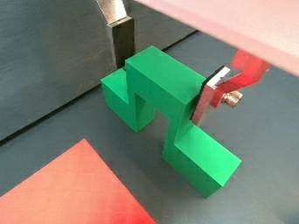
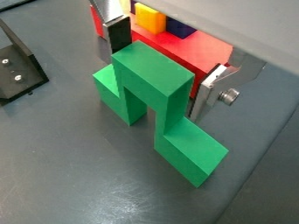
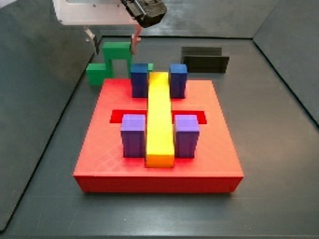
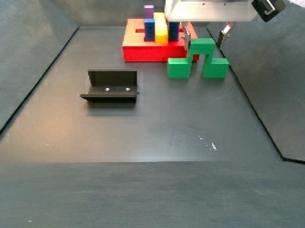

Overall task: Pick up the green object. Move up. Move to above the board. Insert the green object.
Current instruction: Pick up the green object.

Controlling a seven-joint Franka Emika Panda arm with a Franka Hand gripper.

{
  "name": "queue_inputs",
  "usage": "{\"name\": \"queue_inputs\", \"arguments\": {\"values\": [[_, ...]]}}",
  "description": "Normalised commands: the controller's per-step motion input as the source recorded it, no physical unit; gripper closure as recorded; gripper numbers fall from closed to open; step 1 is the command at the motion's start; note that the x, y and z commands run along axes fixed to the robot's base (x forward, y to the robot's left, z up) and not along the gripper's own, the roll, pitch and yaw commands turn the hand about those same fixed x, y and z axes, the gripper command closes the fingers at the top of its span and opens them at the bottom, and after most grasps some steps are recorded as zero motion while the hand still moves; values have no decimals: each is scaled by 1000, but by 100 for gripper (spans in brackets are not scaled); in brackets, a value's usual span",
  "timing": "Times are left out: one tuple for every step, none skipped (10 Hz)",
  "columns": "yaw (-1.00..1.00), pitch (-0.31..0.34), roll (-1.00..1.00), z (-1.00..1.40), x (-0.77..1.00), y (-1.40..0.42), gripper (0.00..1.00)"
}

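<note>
The green object point(image 3: 115, 51) stands on the dark floor just beyond the far edge of the board point(image 3: 112, 159), a red slab carrying blue and purple blocks and a long yellow bar. My gripper point(image 3: 112, 39) is lowered over it. In both wrist views the fingers straddle the taller middle cube point(image 1: 163, 83) point(image 2: 146, 74). One silver finger point(image 2: 211, 87) lies against the cube's side, and the dark-padded finger point(image 2: 117, 35) stands just off the opposite side. The gripper point(image 1: 163, 79) point(image 2: 163, 68) looks open. The object rests on the floor in a side view point(image 4: 201, 55).
The fixture point(image 4: 110, 87) stands on the floor away from the board, and also shows in a wrist view point(image 2: 17, 66) and in a side view point(image 3: 206, 61). The board point(image 4: 141, 51) is close beside the green object. Walls bound the floor.
</note>
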Motion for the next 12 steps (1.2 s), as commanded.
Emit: {"name": "queue_inputs", "arguments": {"values": [[0,-3,57,-260,0,0,0],[0,0,0,-49,0,0,0],[0,0,0,0,0,0,0],[0,0,0,0,0,0,100],[0,0,0,0,0,0,100],[0,0,0,0,0,0,100],[0,0,0,0,0,0,100],[0,0,0,0,0,0,100],[0,0,0,0,0,0,100],[0,0,0,0,0,0,100],[0,0,0,0,0,0,100],[0,0,0,0,0,0,100]]}}
